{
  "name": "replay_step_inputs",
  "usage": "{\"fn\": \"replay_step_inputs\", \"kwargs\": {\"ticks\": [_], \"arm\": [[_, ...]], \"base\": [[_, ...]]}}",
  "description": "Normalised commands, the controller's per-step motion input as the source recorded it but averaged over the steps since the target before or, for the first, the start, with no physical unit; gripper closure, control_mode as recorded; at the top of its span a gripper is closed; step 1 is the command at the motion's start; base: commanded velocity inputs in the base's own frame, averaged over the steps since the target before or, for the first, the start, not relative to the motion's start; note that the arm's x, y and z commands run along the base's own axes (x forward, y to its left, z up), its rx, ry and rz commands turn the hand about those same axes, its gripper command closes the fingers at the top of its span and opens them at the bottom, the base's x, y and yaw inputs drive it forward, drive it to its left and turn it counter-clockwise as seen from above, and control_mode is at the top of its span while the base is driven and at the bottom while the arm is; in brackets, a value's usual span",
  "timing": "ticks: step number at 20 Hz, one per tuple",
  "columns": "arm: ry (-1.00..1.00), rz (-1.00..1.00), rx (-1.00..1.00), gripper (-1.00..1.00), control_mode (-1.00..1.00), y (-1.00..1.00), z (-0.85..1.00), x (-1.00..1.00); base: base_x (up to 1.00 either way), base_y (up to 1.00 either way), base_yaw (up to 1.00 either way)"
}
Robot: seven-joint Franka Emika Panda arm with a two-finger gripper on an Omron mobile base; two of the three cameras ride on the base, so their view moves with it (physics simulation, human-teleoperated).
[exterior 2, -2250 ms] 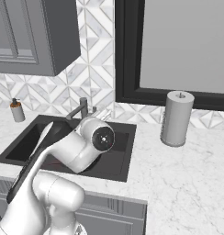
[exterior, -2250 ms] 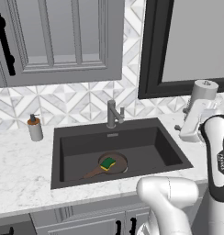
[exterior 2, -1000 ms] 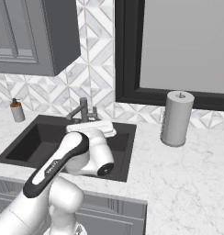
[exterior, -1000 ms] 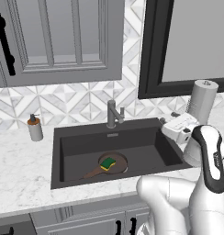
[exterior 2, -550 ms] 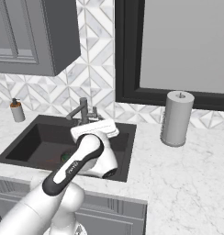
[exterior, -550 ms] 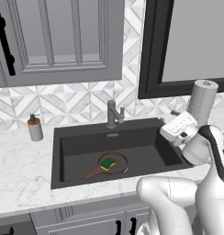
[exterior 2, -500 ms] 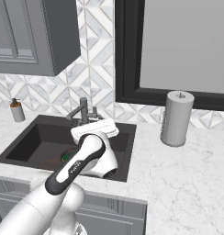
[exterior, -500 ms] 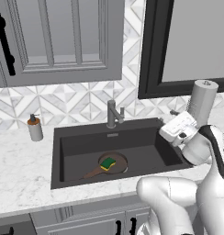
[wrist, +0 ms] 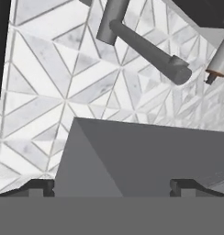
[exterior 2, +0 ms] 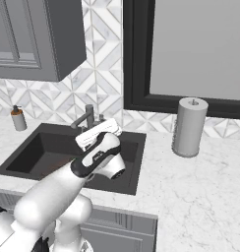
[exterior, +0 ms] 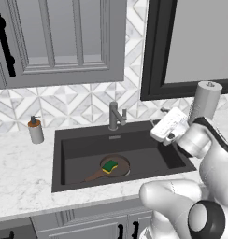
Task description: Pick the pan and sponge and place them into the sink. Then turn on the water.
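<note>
Brown pan (exterior: 117, 166) sits in the dark sink (exterior: 78, 135), green sponge (exterior: 109, 165) on it; pincer (exterior: 156, 117) open, empty.

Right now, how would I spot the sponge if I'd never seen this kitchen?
Find the dark sink set in the white marble counter, below the grey faucet. On its floor lies a brown pan with a long handle, and the sponge sits in it: a small block with a green top over yellow, the only bright thing there.
</note>
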Motion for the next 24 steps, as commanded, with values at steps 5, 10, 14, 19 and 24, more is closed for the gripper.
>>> {"fn": "replay_step_inputs", "kwargs": {"ticks": [5,10,14,19,24], "arm": [[0.01,0.00,-0.02,-1.00,-1.00,0.01,-0.20,0.32],[0.00,0.00,-0.04,-1.00,-1.00,0.16,-0.25,0.32],[0.01,0.00,-0.10,-1.00,-1.00,0.19,-0.37,0.27],[0.01,0.00,-0.07,-1.00,-1.00,0.09,-0.33,0.26],[0.04,-0.01,0.00,-1.00,-1.00,-0.01,-0.20,0.21]], "base": [[0.00,0.00,0.00],[0.00,0.00,0.00],[0.00,0.00,0.00],[0.00,0.00,0.00],[0.00,0.00,0.00]]}}
